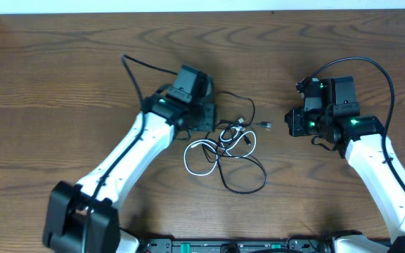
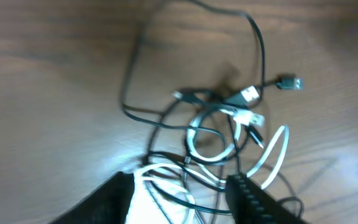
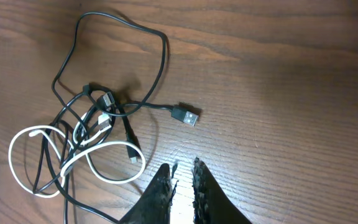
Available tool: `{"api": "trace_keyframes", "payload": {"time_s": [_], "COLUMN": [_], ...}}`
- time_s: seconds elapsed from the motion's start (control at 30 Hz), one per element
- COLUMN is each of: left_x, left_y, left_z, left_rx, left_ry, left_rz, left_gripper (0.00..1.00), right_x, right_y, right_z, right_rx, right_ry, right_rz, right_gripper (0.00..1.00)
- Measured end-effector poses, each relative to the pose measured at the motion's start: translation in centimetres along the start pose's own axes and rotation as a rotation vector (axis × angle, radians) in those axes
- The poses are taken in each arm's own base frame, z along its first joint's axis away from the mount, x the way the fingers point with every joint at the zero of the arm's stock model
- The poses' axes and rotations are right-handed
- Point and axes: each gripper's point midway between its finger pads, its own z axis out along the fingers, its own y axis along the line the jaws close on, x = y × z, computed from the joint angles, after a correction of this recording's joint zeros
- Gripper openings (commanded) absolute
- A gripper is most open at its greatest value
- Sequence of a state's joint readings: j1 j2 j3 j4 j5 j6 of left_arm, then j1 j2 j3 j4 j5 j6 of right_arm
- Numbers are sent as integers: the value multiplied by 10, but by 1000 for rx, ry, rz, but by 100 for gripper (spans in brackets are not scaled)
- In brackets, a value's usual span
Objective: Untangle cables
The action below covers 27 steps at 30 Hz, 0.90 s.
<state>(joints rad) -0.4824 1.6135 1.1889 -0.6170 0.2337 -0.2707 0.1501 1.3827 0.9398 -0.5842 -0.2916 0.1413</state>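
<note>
**Left gripper over the knot, right gripper facing a free plug**

The cables lie in one loose tangle at the middle of the table, between the two arms. The left gripper is just beside the tangle's left edge. Its fingers are spread wide, and strands of the white cable lie well below the gap between them. Its wrist view is blurred, but the fingers neither touch those strands nor straddle them. Nothing looks pinched.

The right gripper stands apart from the tangle on the other side, fingers drawn almost together with nothing between them.

What the next move likely turns on is one black cable. Its free end leaves the knot and runs roughly straight along the line between the two grippers, ending in a flat plug. That plug lies clear of the loops, on bare wood, pointing toward the right gripper and nearer to it than any other part of the bundle.

Judging from this, the right arm is better placed to take the plug end and draw it outward, provided its fingers part first. The left is better placed to hold the knot back.
</note>
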Motion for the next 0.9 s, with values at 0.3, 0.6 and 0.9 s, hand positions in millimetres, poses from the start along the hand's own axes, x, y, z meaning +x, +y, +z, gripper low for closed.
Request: {"api": "trace_keyframes", "payload": {"time_s": [0.3, 0.6, 0.9], "left_x": [38, 52, 55], "left_y": [-21, -22, -35], "left_z": [48, 91, 93], "left_rx": [10, -19, 22], "left_ry": [160, 215, 216], "left_rz": [79, 126, 149], "left_gripper": [58, 36, 7], "right_x": [0, 1, 1], "right_y": [0, 0, 0], "right_z": [0, 0, 0], "right_rx": [0, 0, 1], "right_ry": [2, 3, 4], "right_rz": [1, 1, 1], "right_gripper": [10, 9, 9]}}
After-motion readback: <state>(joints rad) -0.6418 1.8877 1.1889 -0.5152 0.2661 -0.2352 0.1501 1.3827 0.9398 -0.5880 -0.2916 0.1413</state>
